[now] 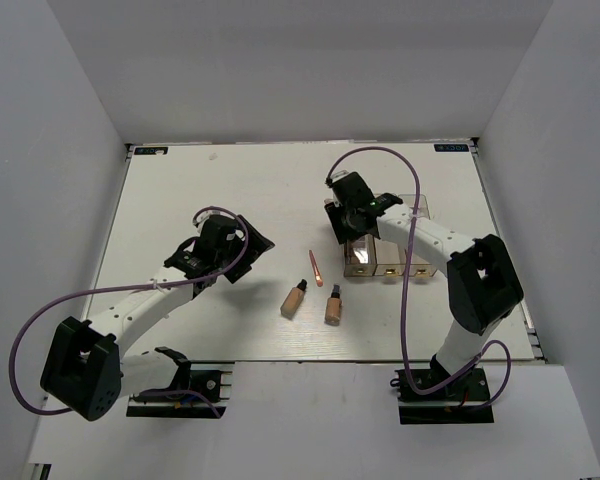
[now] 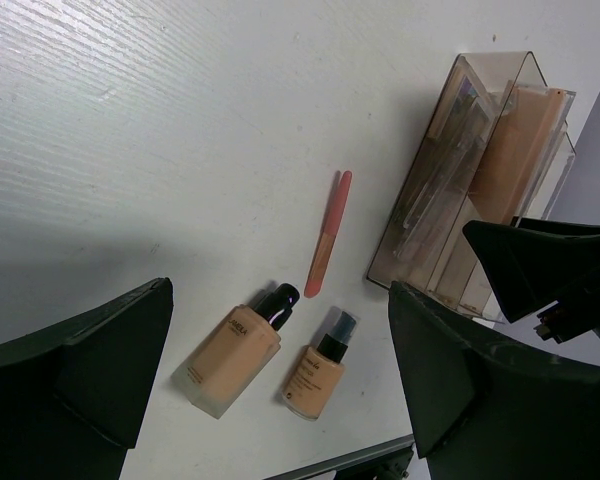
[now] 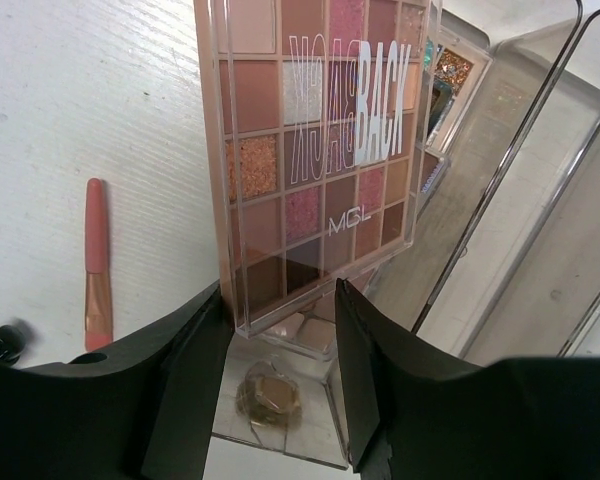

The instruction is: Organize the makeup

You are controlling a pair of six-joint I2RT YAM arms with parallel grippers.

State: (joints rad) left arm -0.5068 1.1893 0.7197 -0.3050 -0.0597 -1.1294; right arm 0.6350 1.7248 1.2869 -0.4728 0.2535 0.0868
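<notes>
First, nearest the arm bases, a larger beige bottle point(image 2: 235, 350) and a smaller beige bottle point(image 2: 315, 375), both black-capped, are lying on their sides on the white table point(image 1: 200, 190), between the two arms. Just beyond them a thin pink stick point(image 1: 315, 268) is lying with its long axis running away from the bases. To their left, the left gripper point(image 1: 248, 248) is hovering with its jaws wide apart, holding nothing. Farther back on the right, the right gripper point(image 1: 352, 225) is part open at one short end of a flat eyeshadow palette point(image 3: 315, 150). The palette's long axis is pointing straight out from the jaws, and it is already in the clear box point(image 3: 540, 200). It is standing in the compartment nearest the stick, so the right arm alone seems placed to grasp it.
</notes>
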